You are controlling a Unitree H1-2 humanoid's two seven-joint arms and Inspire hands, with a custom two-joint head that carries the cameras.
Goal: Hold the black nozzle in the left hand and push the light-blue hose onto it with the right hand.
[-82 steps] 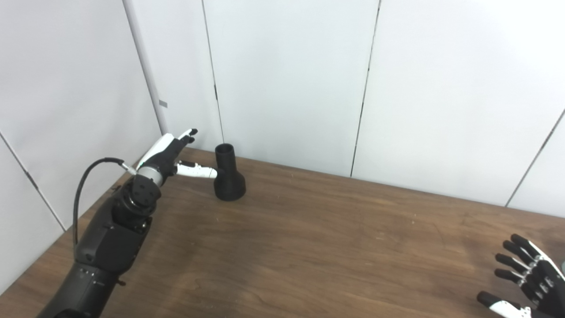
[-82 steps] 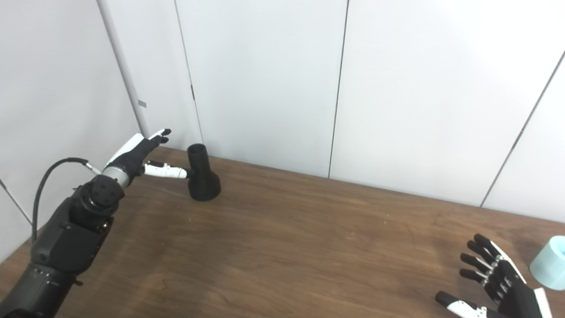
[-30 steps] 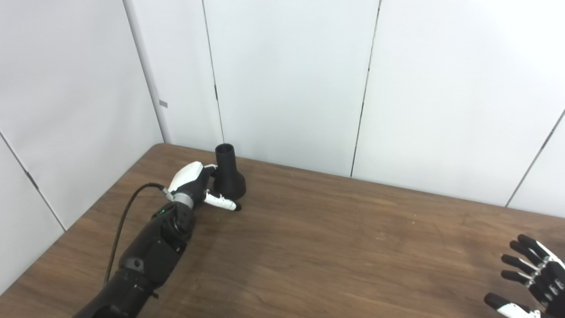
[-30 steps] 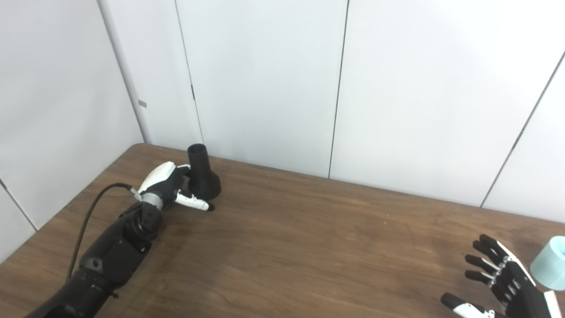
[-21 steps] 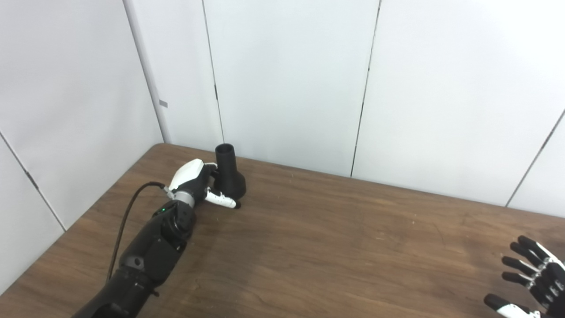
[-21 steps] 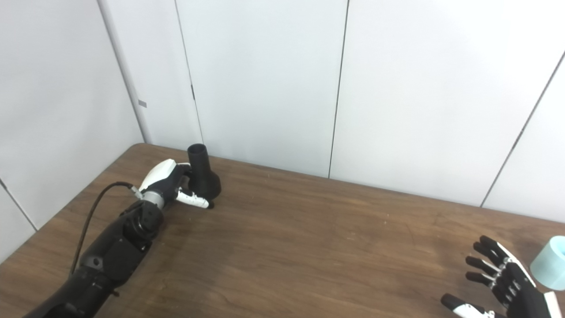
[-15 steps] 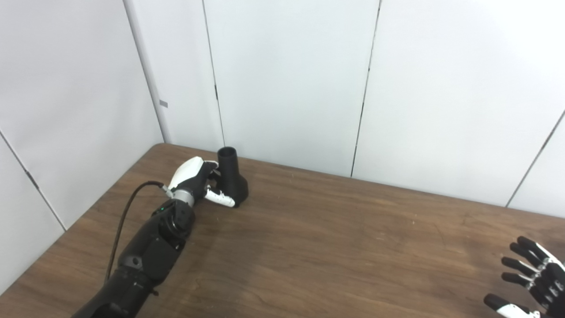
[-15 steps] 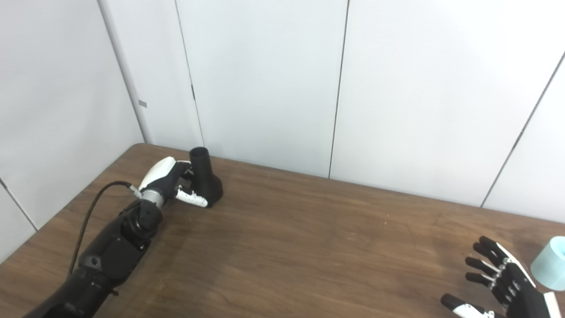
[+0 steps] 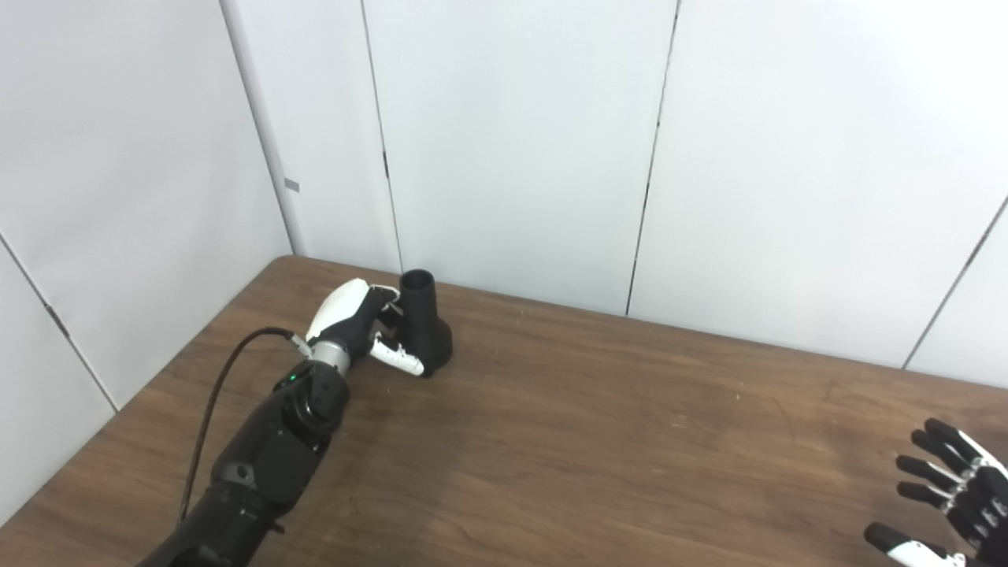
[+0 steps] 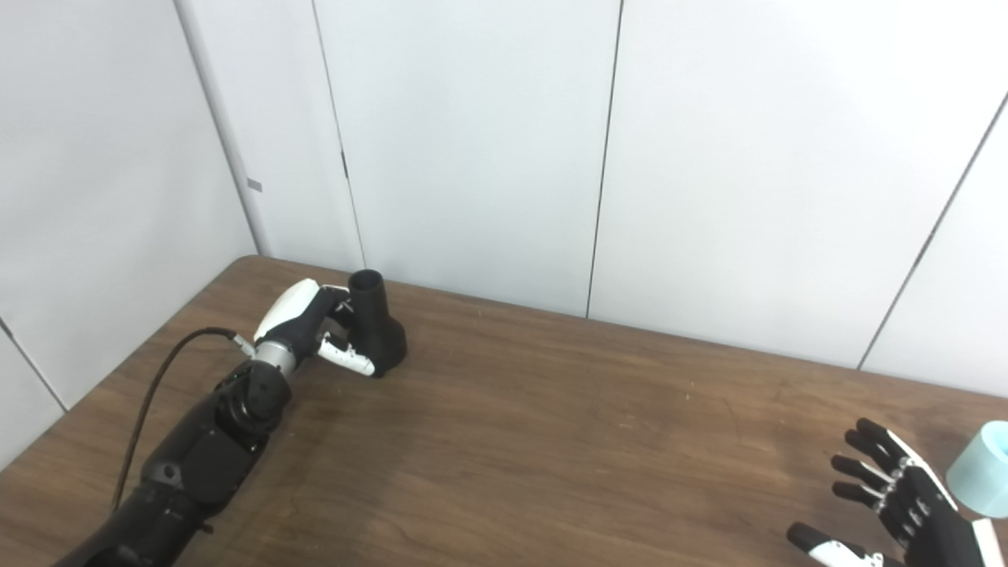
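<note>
The black nozzle (image 9: pixel 429 335) stands upright on its wide base at the far left of the brown table (image 9: pixel 591 441), close to the wall. My left hand (image 9: pixel 356 321) is closed around it: the fingers curl behind the narrow neck and the thumb lies across the front of the base. The light-blue hose (image 10: pixel 980 470) is a short cylinder at the right edge, seen only in the right eye view. My right hand (image 10: pixel 898 516) hovers just left of the hose, open, fingers spread, holding nothing.
White wall panels (image 9: pixel 512 142) rise directly behind the table's far edge, and another panel closes off the left side. A black cable (image 9: pixel 216 394) loops from my left forearm over the table's left part.
My left hand came down from the air beside the nozzle, wrapped its fingers and thumb around it, and the nozzle has shifted a little to the right. The right hand has barely moved.
</note>
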